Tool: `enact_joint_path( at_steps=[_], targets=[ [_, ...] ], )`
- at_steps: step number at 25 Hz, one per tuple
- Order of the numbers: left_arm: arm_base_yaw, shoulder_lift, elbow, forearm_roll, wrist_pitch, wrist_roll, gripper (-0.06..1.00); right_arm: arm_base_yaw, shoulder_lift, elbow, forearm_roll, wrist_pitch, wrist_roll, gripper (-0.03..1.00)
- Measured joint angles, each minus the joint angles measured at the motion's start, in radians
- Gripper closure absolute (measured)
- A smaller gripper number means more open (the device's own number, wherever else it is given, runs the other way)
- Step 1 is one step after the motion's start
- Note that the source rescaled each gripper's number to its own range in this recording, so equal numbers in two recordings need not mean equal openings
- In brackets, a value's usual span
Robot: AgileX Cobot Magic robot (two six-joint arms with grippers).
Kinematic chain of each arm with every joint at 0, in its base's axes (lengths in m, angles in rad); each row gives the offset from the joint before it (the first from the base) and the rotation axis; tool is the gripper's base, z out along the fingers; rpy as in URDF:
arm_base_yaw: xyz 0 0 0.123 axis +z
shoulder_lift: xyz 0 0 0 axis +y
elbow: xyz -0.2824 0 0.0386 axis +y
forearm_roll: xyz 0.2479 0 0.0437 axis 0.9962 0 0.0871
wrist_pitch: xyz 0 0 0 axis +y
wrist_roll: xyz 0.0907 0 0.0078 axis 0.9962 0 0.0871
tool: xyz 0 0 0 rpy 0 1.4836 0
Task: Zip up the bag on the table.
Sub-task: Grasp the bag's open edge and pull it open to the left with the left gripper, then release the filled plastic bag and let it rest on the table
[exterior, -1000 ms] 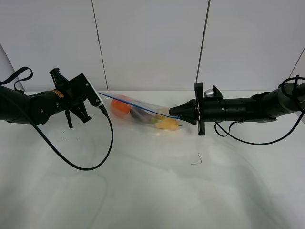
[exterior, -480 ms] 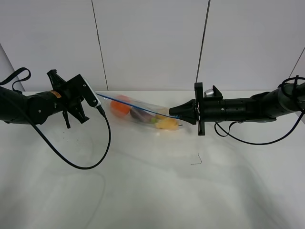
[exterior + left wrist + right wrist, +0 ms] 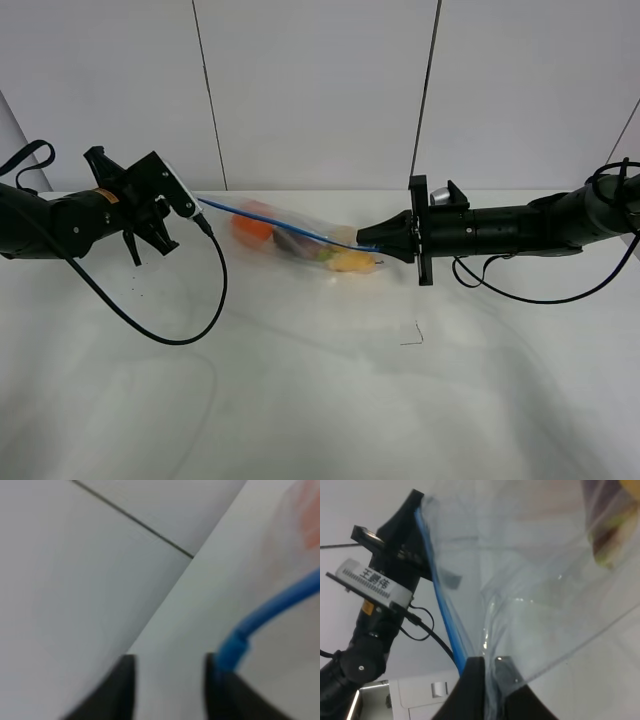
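Note:
The clear bag (image 3: 300, 238) with orange, purple and yellow toy produce hangs stretched between my two grippers, just above the white table (image 3: 320, 400). Its blue zipper strip (image 3: 270, 223) runs taut along the top edge. My left gripper (image 3: 196, 205) is letting go of the strip's left end. In the left wrist view the strip (image 3: 280, 602) ends at one dark finger of the gripper (image 3: 170, 680). My right gripper (image 3: 364, 239) is shut on the strip's right end. The right wrist view shows its fingers (image 3: 490, 672) pinching the strip (image 3: 440, 600) and the plastic (image 3: 535, 580).
A black cable (image 3: 190, 325) loops from the left arm down onto the table. A small dark bent mark (image 3: 412, 336) lies on the table in front of the right gripper. A white panelled wall (image 3: 320, 90) stands behind the table.
My left gripper has moved left and a little away from the bag, taking the strip's end with it. The right gripper has stayed in place.

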Motion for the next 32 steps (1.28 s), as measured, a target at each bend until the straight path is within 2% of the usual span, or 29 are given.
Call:
enact_joint_path(
  at_steps=[1,3,6,9,13,17,20,24,25,28,29,32],
  targets=[
    [0.000,0.000,0.000,-0.001,0.000,-0.014,0.32,0.000,0.000,0.000,-0.001,0.000,0.000,0.97],
    [0.000,0.000,0.000,-0.006,0.000,-0.031,0.22,0.000,0.000,0.000,-0.003,0.000,0.000,0.97],
    [0.017,0.000,0.000,-0.020,-0.003,-0.036,0.17,0.000,0.000,0.000,-0.004,0.000,0.000,0.97],
    [0.061,0.000,0.000,-0.076,-0.005,-0.087,0.15,0.000,0.000,0.000,-0.004,0.000,0.000,0.97],
    [0.128,0.000,0.000,-0.152,-0.009,-0.312,0.16,0.000,0.000,0.000,-0.004,0.000,0.000,0.97],
    [0.151,0.000,-0.003,-0.161,0.050,-0.517,0.18,0.000,0.000,0.000,-0.004,0.000,0.000,0.97],
    [0.151,-0.005,-0.042,-0.163,0.216,-0.582,0.18,0.000,0.000,0.000,-0.004,0.000,0.000,0.97],
    [0.153,-0.014,-0.168,-0.163,0.593,-0.597,0.18,0.000,0.000,0.000,-0.004,0.000,0.000,0.97],
    [0.156,-0.014,-0.208,-0.163,0.724,-0.605,0.18,0.000,0.000,0.000,-0.004,0.000,0.000,0.97],
    [0.156,-0.014,-0.306,-0.141,0.962,-0.613,0.18,0.000,0.000,0.000,-0.004,0.000,0.000,0.97],
    [0.156,-0.014,-0.335,-0.133,1.024,-0.613,0.18,0.000,0.000,0.000,-0.004,0.000,0.000,0.97],
    [0.158,-0.019,-0.395,-0.123,1.118,-0.618,0.18,0.000,0.000,0.000,-0.004,0.000,0.000,0.97]
  ],
)
